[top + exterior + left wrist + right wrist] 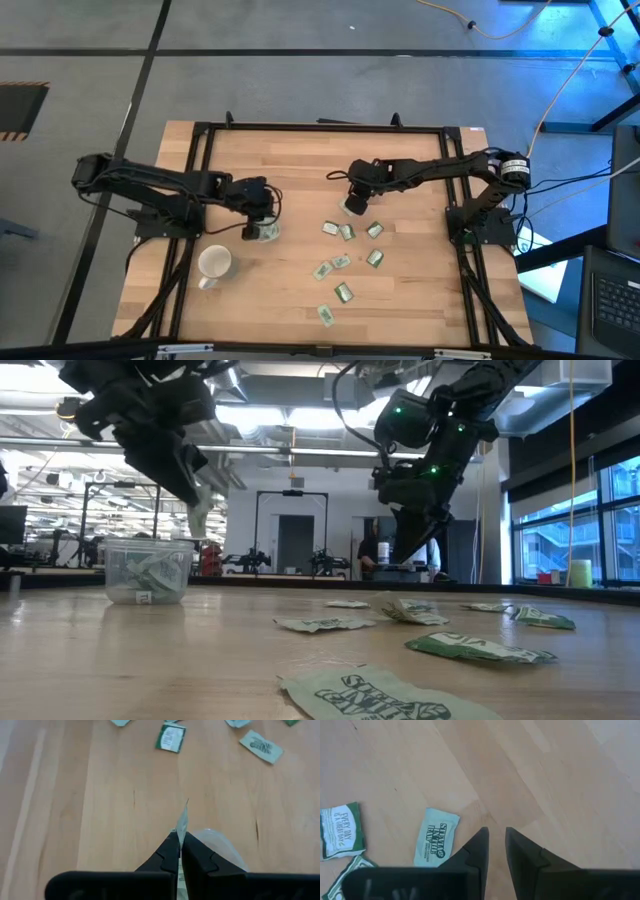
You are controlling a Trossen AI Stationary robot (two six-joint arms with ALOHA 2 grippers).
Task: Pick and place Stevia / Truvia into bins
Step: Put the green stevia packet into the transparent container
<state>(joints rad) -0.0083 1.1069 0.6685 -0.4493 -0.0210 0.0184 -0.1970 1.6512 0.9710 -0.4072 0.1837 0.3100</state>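
Observation:
Several green-and-white Stevia sachets (346,232) lie flat across the middle of the table, and more sit inside the clear plastic cup (148,570), which stands on its base left of centre (265,232). My left gripper (180,839) hangs just above the cup (217,845), shut on one sachet (200,510). My right gripper (496,831) hovers over bare wood at the far end of the scatter (356,203). It is open by a narrow gap with nothing between the fingers, and a sachet (436,837) lies beside it. My left gripper pinches one sachet between its two fingers. The sachet shows edge-on, its free end (183,817) sticking out past the fingertips. The fingers (185,470) slant down from above. The sachet is lifted clear, hanging over the cup's rim.
An opaque white mug (213,263) with a handle stands near the cup, toward the table's near-left. Loose sachets (344,292) reach toward the near edge. A black frame rail (320,127) runs round the table. Bare wood (420,200) lies along the table's right side.

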